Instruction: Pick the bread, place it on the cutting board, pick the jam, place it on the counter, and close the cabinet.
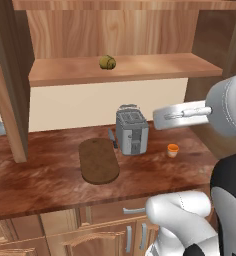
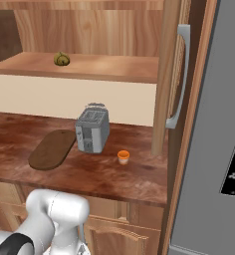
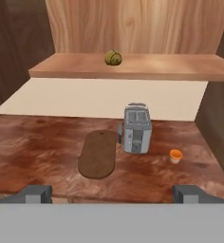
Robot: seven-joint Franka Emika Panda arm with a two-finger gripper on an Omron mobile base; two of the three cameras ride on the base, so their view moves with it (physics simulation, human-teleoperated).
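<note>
Hand view: the end effector [image 3: 112, 193] is spread wide and empty above the glossy reddish worktop [image 3: 38, 147]. The bread [image 3: 113, 58] sits on the cabinet [image 3: 133, 23] shelf; cutting board [image 3: 98, 154], toaster [image 3: 137, 128] and jam [image 3: 175, 155] rest below.

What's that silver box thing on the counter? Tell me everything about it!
It is a toaster, a small boxy one that looks like grey metal, with two slots on top and a darker panel on its front. It stands upright on the reddish-brown counter, just right of the dark oval cutting board. Nothing else visibly touches it.
</note>
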